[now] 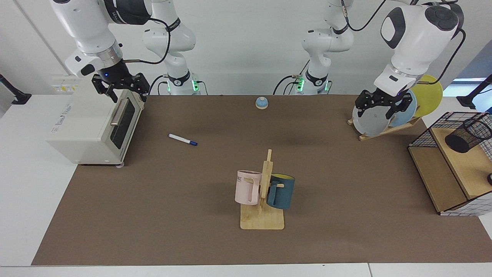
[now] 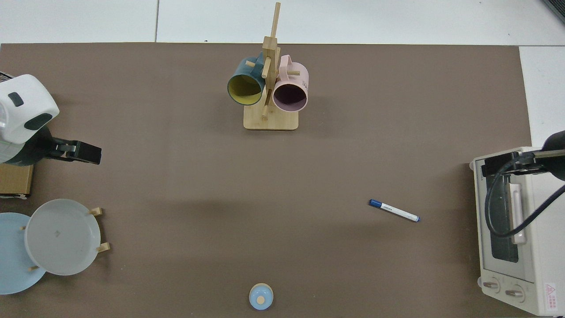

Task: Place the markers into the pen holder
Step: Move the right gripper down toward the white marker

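The marker (image 1: 183,139) lies flat on the brown table (image 1: 192,231), left of centre in the facing view, touching nothing. The pen holder (image 1: 469,134) stands upright on the wooden shelf of a wire basket (image 1: 423,134) at the right edge. The right gripper (image 1: 125,89) hangs with fingers spread wide and empty over the toaster oven (image 1: 92,130) at upper left. The left gripper (image 1: 382,105), also spread and empty, hangs before the plates (image 1: 371,123) at upper right. Two mugs (image 1: 248,187) hang on a wooden stand in the middle.
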